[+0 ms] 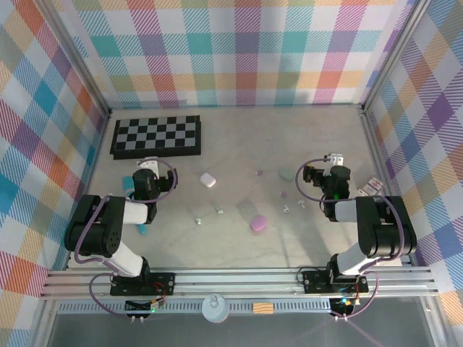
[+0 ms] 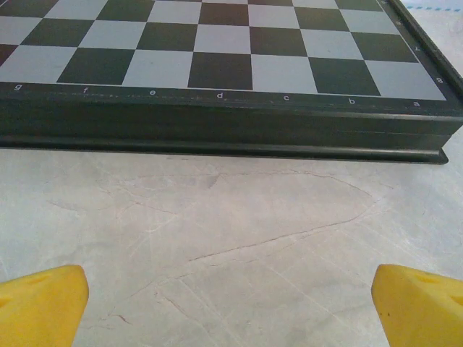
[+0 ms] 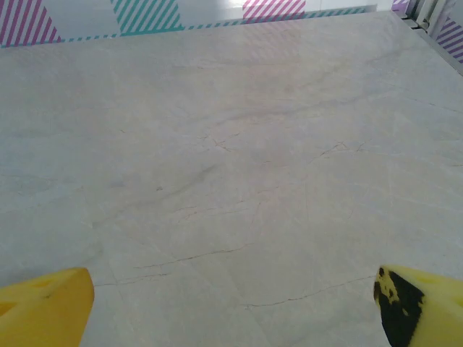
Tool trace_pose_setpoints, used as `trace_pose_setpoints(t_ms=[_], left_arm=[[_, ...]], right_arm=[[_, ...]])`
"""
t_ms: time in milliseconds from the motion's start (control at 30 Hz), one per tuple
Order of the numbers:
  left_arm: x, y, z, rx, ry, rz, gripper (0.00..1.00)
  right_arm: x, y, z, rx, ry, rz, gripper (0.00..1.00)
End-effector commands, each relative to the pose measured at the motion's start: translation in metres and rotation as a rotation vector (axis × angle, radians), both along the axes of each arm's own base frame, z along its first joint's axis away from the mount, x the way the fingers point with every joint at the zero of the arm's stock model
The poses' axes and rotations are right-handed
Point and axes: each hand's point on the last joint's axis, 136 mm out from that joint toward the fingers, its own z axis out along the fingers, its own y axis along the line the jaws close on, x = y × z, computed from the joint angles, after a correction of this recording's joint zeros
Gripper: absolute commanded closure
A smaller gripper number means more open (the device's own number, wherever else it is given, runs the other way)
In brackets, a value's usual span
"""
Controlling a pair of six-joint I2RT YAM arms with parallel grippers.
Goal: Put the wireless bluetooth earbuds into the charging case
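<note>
Wide open and empty at the left gripper [image 2: 231, 311], low over bare table [image 2: 239, 238], facing the near wall of the chessboard [image 2: 217, 123]. Equally released at the right gripper [image 3: 231, 307], with nothing but tabletop between the yellow pads [image 3: 47, 300].

Farther out, in the overhead view: earbuds [image 1: 197, 219] scattered mid-table, pale ones nearer the left arm, purple buds [image 1: 283, 194] nearer the right. Among them a white case [image 1: 209, 179], a purple case [image 1: 258, 223] and a pale green case [image 1: 287, 174]. Too small to tell whether any lies open.

Best to choose one bud with the case of its colour. Descend straight over it, narrow the jaws beforehand, pinch lightly across the short side and lift slowly. Likely to skitter away if nudged.
</note>
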Motion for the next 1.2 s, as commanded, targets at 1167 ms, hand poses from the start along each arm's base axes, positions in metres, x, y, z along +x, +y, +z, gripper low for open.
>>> trace_pose_setpoints(t_ms=[1167], left_arm=[[0.000,0.002,0.041,0.033,-0.060,0.040,0.00]], right_arm=[[-0.006,0.008,0.047,-0.006,-0.039,0.041,0.01]])
